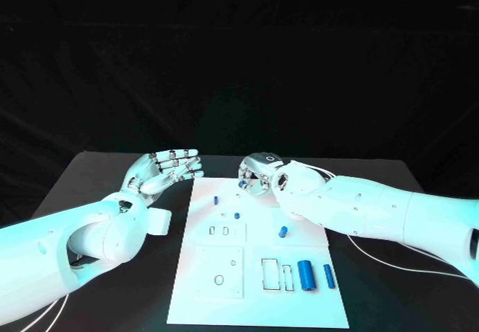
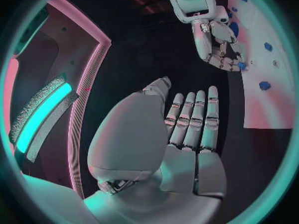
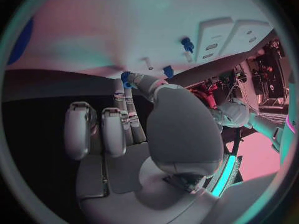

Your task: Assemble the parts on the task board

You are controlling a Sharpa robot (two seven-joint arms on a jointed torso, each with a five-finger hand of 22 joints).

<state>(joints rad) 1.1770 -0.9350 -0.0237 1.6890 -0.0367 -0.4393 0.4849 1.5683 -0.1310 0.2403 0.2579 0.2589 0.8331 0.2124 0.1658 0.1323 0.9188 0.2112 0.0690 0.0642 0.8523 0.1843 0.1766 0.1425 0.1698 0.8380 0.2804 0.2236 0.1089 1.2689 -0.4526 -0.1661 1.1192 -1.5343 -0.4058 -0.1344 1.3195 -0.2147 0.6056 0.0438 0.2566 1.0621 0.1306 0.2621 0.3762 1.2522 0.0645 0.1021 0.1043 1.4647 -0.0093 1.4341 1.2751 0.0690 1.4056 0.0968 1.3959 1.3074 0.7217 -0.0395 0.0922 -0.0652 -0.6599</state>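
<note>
Blue, small and rigid, the plastic peg (image 3: 126, 78) we pinch at our right hand's (image 1: 261, 174) fingertips over the white task board's (image 1: 309, 304) far edge seems light and slippery, while our left hand (image 1: 165, 170) hovers open, empty.

A black surface (image 1: 110, 173) stands before a dark, creased curtain (image 1: 239, 76) that closes off the whole backdrop. Cool bluish light washes over the scene from the front, while a lit teal strip (image 2: 40, 115) glows in a pink-edged frame to one side.
</note>
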